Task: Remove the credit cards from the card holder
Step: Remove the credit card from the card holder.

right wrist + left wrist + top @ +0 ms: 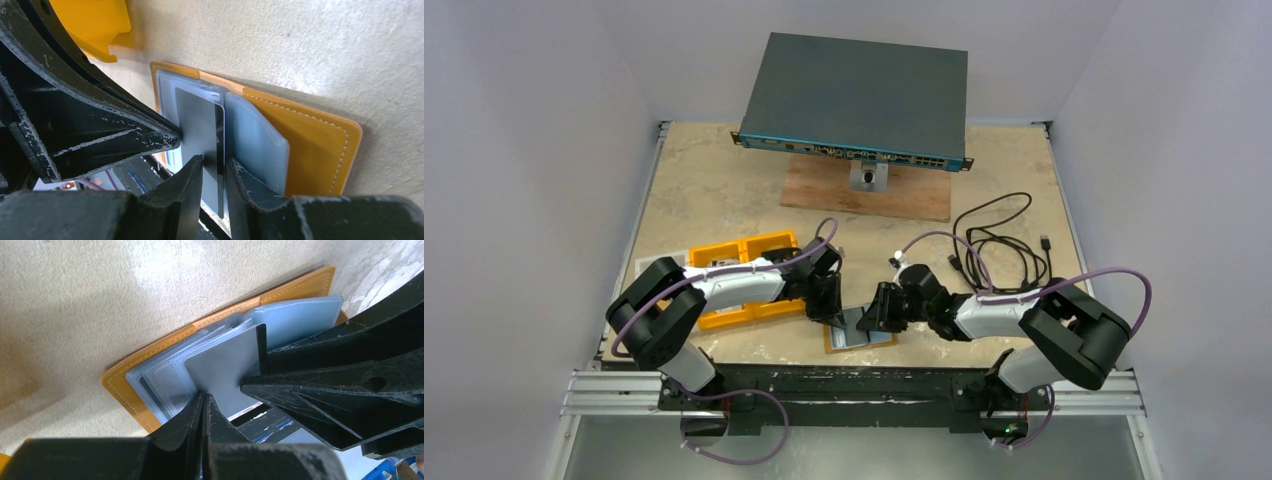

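Card holder lies open at near side. Right gripper narrow, part open around grey card. Left gripper shut tight, pressing holder down. Danger: thin card slips out, or holder lifts too if left tip slides.

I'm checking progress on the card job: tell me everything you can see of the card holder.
The card holder is a flat, tan-orange, leather-like wallet with pale stitching, lying open on the table near its front edge. Clear plastic sleeves fan from it. One grey card stands up between the right gripper's fingers; the shut left gripper's tip rests at the sleeves.
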Controlling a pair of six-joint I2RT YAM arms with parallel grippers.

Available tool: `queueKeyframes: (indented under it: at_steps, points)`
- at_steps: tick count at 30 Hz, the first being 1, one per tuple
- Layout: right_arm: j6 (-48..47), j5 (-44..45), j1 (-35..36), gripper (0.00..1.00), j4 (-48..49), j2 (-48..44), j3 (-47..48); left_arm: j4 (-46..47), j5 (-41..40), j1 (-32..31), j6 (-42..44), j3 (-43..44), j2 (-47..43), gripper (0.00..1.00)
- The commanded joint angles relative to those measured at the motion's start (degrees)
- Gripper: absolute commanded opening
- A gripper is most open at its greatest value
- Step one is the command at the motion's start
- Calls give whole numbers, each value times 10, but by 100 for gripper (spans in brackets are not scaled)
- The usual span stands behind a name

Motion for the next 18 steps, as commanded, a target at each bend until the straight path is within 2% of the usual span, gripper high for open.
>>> queueKeyframes:
  at_steps: [1, 18]
  points:
    - [19, -37, -18, 25, 61, 6, -42, -31, -49, -9, -4, -2, 29, 0]
    - [144, -127, -71, 23, 384, 86, -144, -41, -57, -8, -4, -8, 34, 0]
